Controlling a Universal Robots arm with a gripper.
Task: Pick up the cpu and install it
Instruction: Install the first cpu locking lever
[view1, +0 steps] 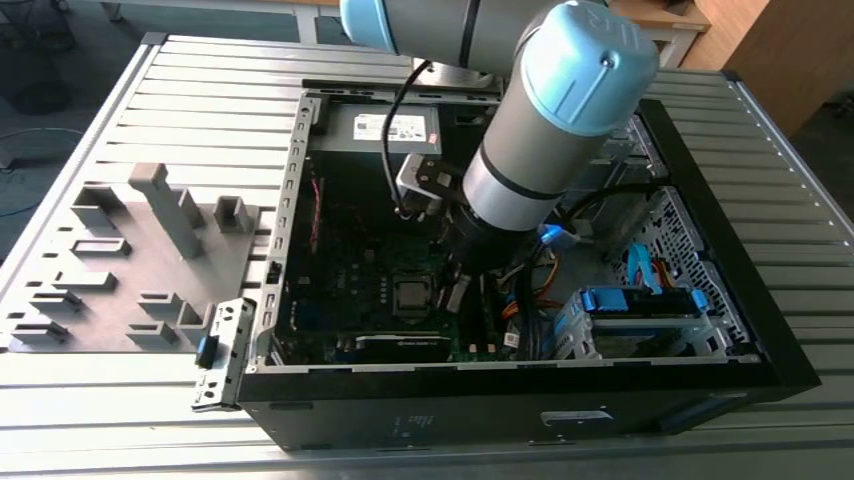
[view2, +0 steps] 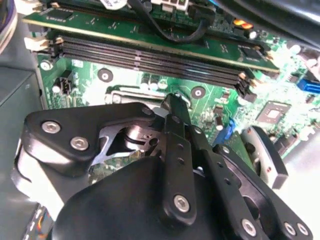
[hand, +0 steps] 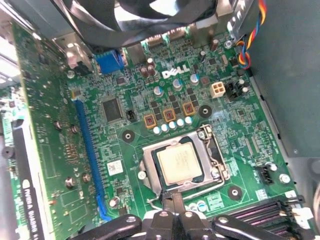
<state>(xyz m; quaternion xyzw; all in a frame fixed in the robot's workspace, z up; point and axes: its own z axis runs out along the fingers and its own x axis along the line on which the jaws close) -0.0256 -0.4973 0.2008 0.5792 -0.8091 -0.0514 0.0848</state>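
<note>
The jaws are clenched: in both wrist views their two dark fingers (view2: 174, 111) meet at the tips with nothing gripped between them. They hang low inside the open computer case (view1: 747, 340), close above the green motherboard (hand: 135, 90).

We see the cpu (hand: 180, 164) just beyond the jaw tips, lying flat in its socket on the motherboard with the metal socket frame (hand: 216, 159) around it. It is a pale silver square, apart from the jaws and not held. In the exterior view the cpu (view1: 411, 293) shows as a small grey square just beside the lower end of the arm (view1: 561, 130). The tips of the jaws sit at the near edge of the socket frame; we cannot tell whether they touch it.

Behind the jaws, on the side away from the cpu, run the long black memory slots (view2: 150, 55). To one side of the jaws a blue expansion slot (hand: 87, 150) runs along the board, and beyond it stands a graphics card (hand: 45, 150). Past the cpu, well ahead of the jaws, a black fan (hand: 140, 20) hangs over the board's edge.

The case lies on its side on the slatted metal worktop (view1: 200, 80). A grey parts fixture (view1: 134, 250) stands on the worktop at the exterior view's left, well apart from the jaws.
</note>
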